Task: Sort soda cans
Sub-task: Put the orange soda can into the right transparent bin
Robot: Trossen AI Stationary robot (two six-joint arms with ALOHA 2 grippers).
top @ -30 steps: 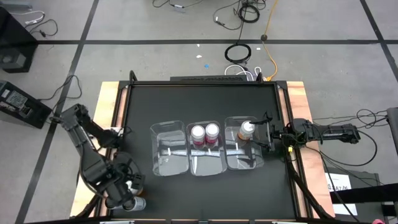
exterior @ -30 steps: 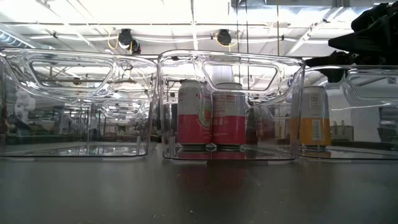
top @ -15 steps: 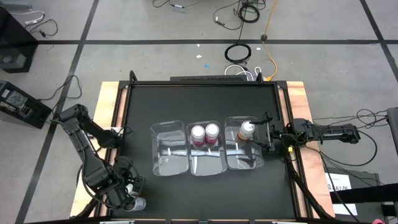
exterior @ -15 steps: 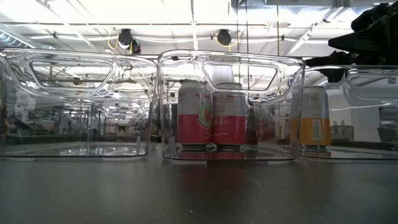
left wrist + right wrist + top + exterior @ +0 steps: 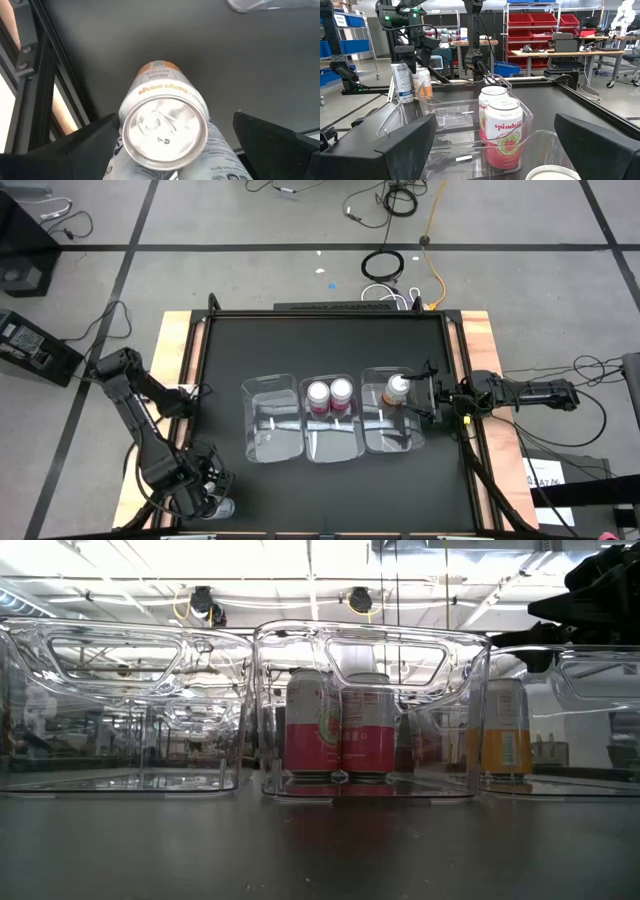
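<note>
Two red-pink cans (image 5: 330, 392) stand in the middle clear bin (image 5: 331, 442); they also show in the low view (image 5: 340, 725). One orange can (image 5: 397, 389) stands in the right bin (image 5: 392, 435). My right gripper (image 5: 428, 394) is open at that bin's right wall; the can's white top (image 5: 552, 173) shows low between its fingers. A second orange can (image 5: 164, 122) stands on the mat at the near left corner, next to a silver-grey can (image 5: 222, 150). My left gripper (image 5: 198, 498) is open above it, with one finger on each side of the can's top.
The left clear bin (image 5: 270, 432) holds no can. Wooden rails (image 5: 172, 380) and a dark frame (image 5: 45, 75) border the black mat close to my left gripper. Bare mat lies between the bins and the near edge (image 5: 330, 500).
My left gripper has moved a little to the right at the table's near left corner, over the cans standing there. The cans and bins have kept their places.
</note>
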